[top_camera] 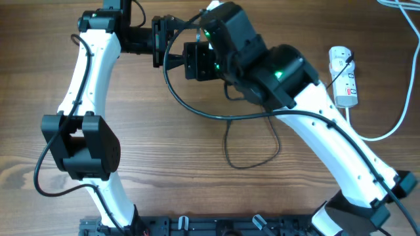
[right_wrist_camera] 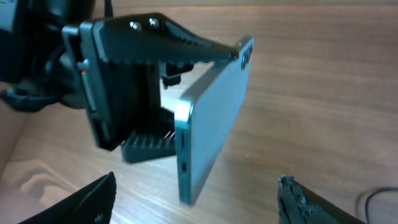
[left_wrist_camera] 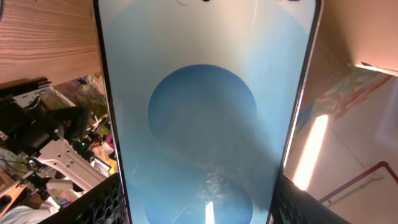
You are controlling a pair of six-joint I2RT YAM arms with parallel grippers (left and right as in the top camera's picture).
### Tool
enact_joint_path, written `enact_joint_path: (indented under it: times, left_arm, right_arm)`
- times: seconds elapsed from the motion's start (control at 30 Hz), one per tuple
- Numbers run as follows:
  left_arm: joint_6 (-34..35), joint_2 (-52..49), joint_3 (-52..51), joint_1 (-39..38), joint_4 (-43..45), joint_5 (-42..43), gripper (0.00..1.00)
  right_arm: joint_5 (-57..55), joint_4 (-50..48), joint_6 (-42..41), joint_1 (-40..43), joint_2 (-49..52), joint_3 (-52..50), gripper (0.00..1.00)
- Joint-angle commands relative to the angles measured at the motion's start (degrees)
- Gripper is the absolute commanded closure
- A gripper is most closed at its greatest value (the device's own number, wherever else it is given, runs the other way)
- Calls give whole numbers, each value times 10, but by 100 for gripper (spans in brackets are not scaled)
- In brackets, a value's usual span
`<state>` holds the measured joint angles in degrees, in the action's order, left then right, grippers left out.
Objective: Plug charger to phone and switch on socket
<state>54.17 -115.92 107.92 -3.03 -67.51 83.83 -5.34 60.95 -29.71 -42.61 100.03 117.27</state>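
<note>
The phone (right_wrist_camera: 214,112) has a cyan screen and is held on edge above the table, one narrow end facing my right wrist camera. Its screen fills the left wrist view (left_wrist_camera: 205,112). My left gripper (left_wrist_camera: 199,211) is shut on the phone's two long sides; from overhead it sits at the top centre (top_camera: 172,40). My right gripper (right_wrist_camera: 196,205) is open and empty, a short way in front of the phone's end, also seen overhead (top_camera: 191,60). The charger's thin black cable (top_camera: 252,160) lies looped on the table; its tip is hidden. The socket (top_camera: 344,77) lies at the right.
The socket's thick white cord (top_camera: 400,118) curves along the right edge of the wooden table (top_camera: 184,170). My right arm (top_camera: 328,124) crosses the table diagonally above the cable loop. The arm bases stand at the front edge.
</note>
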Motion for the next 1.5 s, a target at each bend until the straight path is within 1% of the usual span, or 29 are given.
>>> enact_joint_path:
  times: [0.0, 0.1, 0.23, 0.3, 0.4, 0.5, 0.57, 0.6, 0.73, 0.83, 0.9, 1.07, 1.2, 1.23, 1.37, 1.47]
  left_arm:
    - [3, 21, 12, 3, 0, -2, 43]
    - [4, 21, 12, 3, 0, -2, 43]
    - [6, 21, 12, 3, 0, -18, 43]
    - [6, 21, 12, 2, 0, -25, 43]
    - [21, 21, 12, 3, 5, -30, 43]
    - [21, 21, 12, 2, 13, -65, 43]
    - [21, 21, 12, 2, 13, -73, 43]
    - [23, 21, 12, 2, 13, -78, 43]
    - [23, 21, 12, -2, 13, -79, 44]
    - [36, 21, 12, -5, 13, -78, 43]
    - [35, 21, 12, -5, 13, -79, 43]
    - [35, 21, 12, -9, 13, -78, 43]
    - [35, 21, 12, -9, 13, -78, 43]
    - [35, 21, 12, -9, 13, -78, 42]
    - [35, 21, 12, -9, 13, -78, 42]
    - [35, 22, 12, -9, 13, -78, 42]
  right_arm:
    - [-30, -14, 26, -8, 11, 8, 29]
    - [-84, -22, 25, -17, 23, 8, 29]
    - [-95, -50, 7, -22, 29, 8, 30]
    - [-123, -46, -10, -22, 37, 8, 31]
    - [-126, -43, -20, -22, 52, 8, 31]
    - [-127, -44, -50, -22, 61, 8, 32]
    - [-127, -43, -50, -22, 63, 7, 37]
    - [-127, -43, -49, -22, 63, 7, 41]
    - [-137, -46, -50, -22, 74, 7, 42]
    - [-137, -45, -52, -22, 83, 7, 42]
    - [-139, -49, -53, -22, 85, 7, 44]
    - [-158, -51, -52, -22, 97, 7, 46]
    - [-158, -54, -53, -22, 99, 7, 62]
    - [-158, -54, -53, -22, 99, 7, 64]
    - [-156, -54, -64, -22, 99, 7, 74]
    - [-156, -56, -65, -22, 99, 7, 76]
